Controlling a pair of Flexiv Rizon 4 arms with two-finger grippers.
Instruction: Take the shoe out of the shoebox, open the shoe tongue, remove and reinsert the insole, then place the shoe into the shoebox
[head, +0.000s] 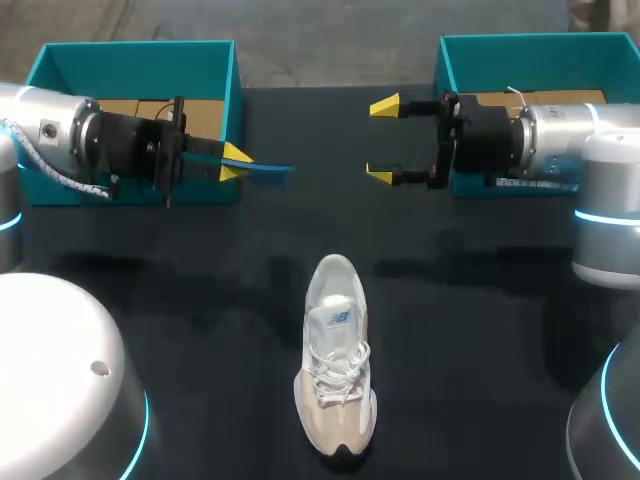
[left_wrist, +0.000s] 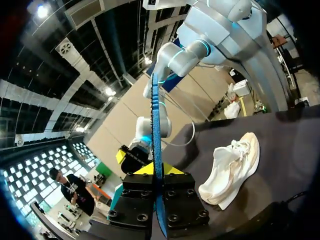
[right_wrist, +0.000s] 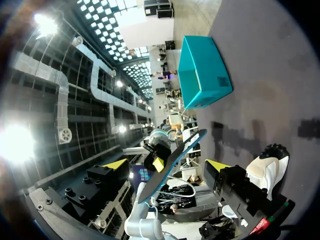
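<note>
Shoe (head: 336, 370) out of both boxes, upright on its sole on dark table (head: 200, 300), near middle, laces up, toe end toward robot side; pale beige/white w/ dark tip at toe. Blue insole (head: 262, 167) not in shoe: pinched at one end by L gripper (head: 236, 162), fingers clenched on it from both sides, rest sticking out past yellow tips toward table ctr. Same in L wrist view: insole (left_wrist: 156, 125) edge-on btwn closed fingers of L gripper (left_wrist: 156, 171), shoe (left_wrist: 232, 167) off to one side on table. R gripper (head: 384, 140) facing L one across a gap, fingers spread wide, nothing btwn them, not touching insole. R wrist view: R gripper (right_wrist: 166, 165) released, insole (right_wrist: 187, 147) ahead of it, shoe (right_wrist: 267, 172) beside it on table. L shoebox (head: 135, 65) teal, far L behind L arm; R shoebox (head: 540, 60) teal, far R behind R arm; both well apart from shoe.
</note>
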